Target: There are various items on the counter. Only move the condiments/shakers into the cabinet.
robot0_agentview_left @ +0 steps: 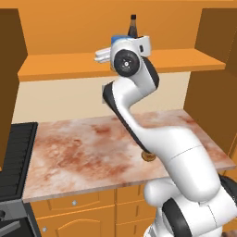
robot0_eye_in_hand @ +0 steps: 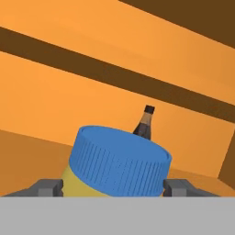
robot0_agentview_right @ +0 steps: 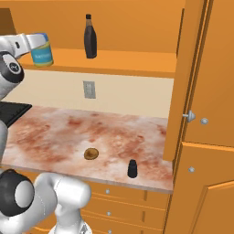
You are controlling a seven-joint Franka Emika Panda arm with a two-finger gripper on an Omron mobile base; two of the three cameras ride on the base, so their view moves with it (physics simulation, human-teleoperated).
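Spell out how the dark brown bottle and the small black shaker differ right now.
The dark brown bottle stands on the cabinet shelf; the small black shaker stands on the counter near its front edge. The bottle is tall and slim with a narrow neck; the shaker is short and stubby. The bottle has the blue-lidded jar beside it in my gripper; the shaker has the pastry nearby. Both stand upright, and both are dark.
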